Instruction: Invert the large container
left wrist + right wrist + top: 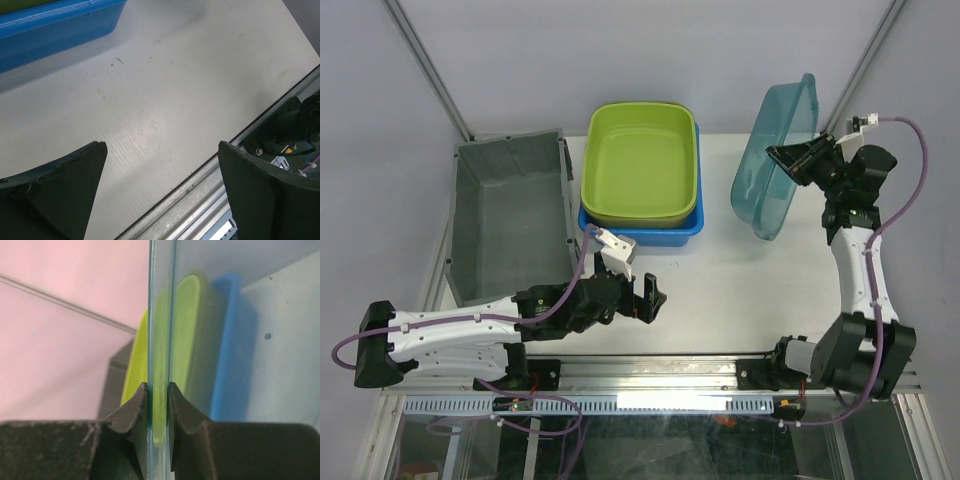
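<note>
The large container is a see-through teal tub (768, 175) at the back right. It stands tipped up on its side, lower edge by the table, open side facing right. My right gripper (792, 160) is shut on its rim. In the right wrist view the thin teal wall (162, 300) runs straight up between the two fingers (135, 407), which pinch it from both sides. My left gripper (655, 298) is open and empty, well above the table near the front edge. In the left wrist view its jaws (162, 145) stand wide apart over bare table.
A lime green tub (640, 160) sits nested in a blue tub (645, 230) at the back middle; the blue tub's wall shows in the left wrist view (50, 30). A grey fabric bin (510, 215) stands at the left. The metal front rail (210, 200) runs along the near edge.
</note>
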Tool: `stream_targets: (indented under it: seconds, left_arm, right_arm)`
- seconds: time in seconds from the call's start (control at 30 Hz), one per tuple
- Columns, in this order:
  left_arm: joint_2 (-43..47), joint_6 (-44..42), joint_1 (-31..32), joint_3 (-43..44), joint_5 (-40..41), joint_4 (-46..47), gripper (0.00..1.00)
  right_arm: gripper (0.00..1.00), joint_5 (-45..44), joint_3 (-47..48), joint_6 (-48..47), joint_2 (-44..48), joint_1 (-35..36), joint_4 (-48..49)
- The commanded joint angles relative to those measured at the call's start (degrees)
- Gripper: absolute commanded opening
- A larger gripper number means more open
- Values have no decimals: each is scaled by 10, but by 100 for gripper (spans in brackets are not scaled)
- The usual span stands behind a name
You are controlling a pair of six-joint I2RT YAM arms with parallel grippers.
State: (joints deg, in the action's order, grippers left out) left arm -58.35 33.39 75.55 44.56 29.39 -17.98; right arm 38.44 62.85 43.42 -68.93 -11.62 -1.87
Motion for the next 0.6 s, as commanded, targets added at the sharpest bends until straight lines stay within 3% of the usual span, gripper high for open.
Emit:
stream_targets:
  seconds: [0.0, 0.2, 0.3, 0.4, 0.57]
  left_arm:
    - [16, -10, 0, 27, -13, 22, 99]
    - [21, -1, 0, 23, -14, 22, 99]
    - [18, 0, 0, 24, -13, 22, 99]
    - [11, -5, 0, 29, -16, 22, 99]
    - [3, -10, 0, 36, -18, 21, 99]
  right_arm:
    - [0, 198, -60, 265, -52, -24, 417]
    - [0, 211, -63, 396, -143, -28, 595]
    - [0, 209, -68, 517, -216, -36, 736]
    - [0, 182, -78, 695, -314, -52, 939]
    - [0, 200, -109, 711, -382, -70, 958]
